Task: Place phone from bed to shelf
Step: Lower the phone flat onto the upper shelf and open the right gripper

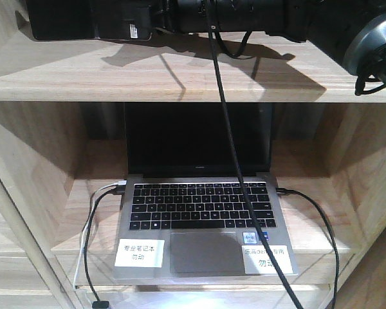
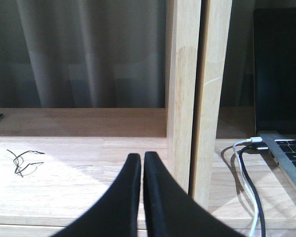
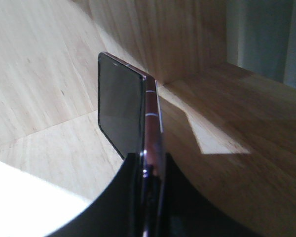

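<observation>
In the right wrist view the phone [image 3: 123, 113] is a thin glossy black slab with a pinkish metal edge. It is seen nearly edge-on, and my right gripper [image 3: 150, 158] is shut on its near end. Pale wood boards of the shelf [image 3: 49, 148] lie close around it; I cannot tell whether the phone touches them. My left gripper [image 2: 142, 157] is shut and holds nothing, low over another pale shelf board [image 2: 79, 168]. In the front view a black arm [image 1: 244, 16] lies over the upper shelf board [image 1: 180, 77]. The bed is out of view.
An open silver laptop [image 1: 199, 212] with two white labels fills the lower compartment and shows at the right edge [image 2: 281, 74] of the left wrist view. Black and white cables [image 2: 246, 168] plug into its side. Two wooden uprights [image 2: 182, 98] stand just right of my left gripper. A small black wire scrap [image 2: 22, 160] lies to the left.
</observation>
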Available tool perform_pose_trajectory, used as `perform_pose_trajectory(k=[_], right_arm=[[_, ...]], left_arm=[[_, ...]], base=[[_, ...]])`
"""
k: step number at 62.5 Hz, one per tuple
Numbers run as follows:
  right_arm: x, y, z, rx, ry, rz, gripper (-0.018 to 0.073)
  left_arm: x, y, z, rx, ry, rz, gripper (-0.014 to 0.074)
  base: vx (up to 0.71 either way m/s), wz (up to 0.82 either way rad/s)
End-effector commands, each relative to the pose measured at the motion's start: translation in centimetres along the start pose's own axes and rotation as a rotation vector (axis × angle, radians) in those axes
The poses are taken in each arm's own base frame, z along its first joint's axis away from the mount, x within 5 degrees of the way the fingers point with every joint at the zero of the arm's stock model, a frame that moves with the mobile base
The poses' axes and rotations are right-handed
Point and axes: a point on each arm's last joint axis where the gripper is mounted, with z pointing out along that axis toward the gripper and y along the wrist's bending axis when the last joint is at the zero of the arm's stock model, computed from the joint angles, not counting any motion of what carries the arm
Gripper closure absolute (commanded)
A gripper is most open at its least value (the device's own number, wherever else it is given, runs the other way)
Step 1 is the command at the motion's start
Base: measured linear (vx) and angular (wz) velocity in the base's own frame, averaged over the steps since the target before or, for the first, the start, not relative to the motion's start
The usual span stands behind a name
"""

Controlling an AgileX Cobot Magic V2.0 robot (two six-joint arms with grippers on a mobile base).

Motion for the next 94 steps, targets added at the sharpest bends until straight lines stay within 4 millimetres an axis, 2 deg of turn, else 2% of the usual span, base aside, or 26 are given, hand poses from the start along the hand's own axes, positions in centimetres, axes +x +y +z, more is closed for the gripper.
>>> perform_pose_trajectory(k=[1, 9, 23, 30, 36, 57, 68, 73, 79, 90, 94], right_arm=[[-2.9, 1.5, -1.8, 0.010, -0.088, -0.052, 0.0464], [-2.9, 1.5, -1.8, 0.015, -0.091, -0.052, 0.0346], [-3.2, 1.1, -1.8, 0.056, -0.117, -0.042, -0.0009], [-3.2, 1.0, -1.9, 0.070, -0.126, -0.043, -0.0147], [-3.2, 1.0, -1.9, 0.074, -0.123, -0.047, -0.0169], [-4.1, 1.7, -2.7, 0.078, -0.136, -0.074, -0.0106], [-5.2, 2.7, -3.9, 0.086, -0.153, -0.111, -0.0020], [-5.7, 3.3, -4.6, 0.096, -0.153, -0.131, 0.0061], [-6.3, 3.9, -5.4, 0.109, -0.147, -0.140, 0.0205], [-7.2, 5.1, -6.8, 0.138, -0.140, -0.171, 0.0573], [-7.6, 5.5, -7.4, 0.146, -0.147, -0.178, 0.0573]], left_arm=[[-0.5, 0.0, 0.0, 0.000, -0.074, -0.009, 0.0595], [-0.5, 0.0, 0.0, 0.000, -0.074, -0.009, 0.0595], [-0.5, 0.0, 0.0, 0.000, -0.074, -0.009, 0.0595], [-0.5, 0.0, 0.0, 0.000, -0.074, -0.009, 0.0595], [-0.5, 0.0, 0.0, 0.000, -0.074, -0.009, 0.0595], [-0.5, 0.0, 0.0, 0.000, -0.074, -0.009, 0.0595], [-0.5, 0.0, 0.0, 0.000, -0.074, -0.009, 0.0595], [-0.5, 0.0, 0.0, 0.000, -0.074, -0.009, 0.0595], [-0.5, 0.0, 0.0, 0.000, -0.074, -0.009, 0.0595], [-0.5, 0.0, 0.0, 0.000, -0.074, -0.009, 0.0595], [-0.5, 0.0, 0.0, 0.000, -0.074, -0.009, 0.0595]], base=[[0.00, 0.00], [0.00, 0.00], [0.00, 0.00], [0.00, 0.00], [0.00, 0.00], [0.00, 0.00], [0.00, 0.00], [0.00, 0.00], [0.00, 0.00], [0.00, 0.00], [0.00, 0.00]])
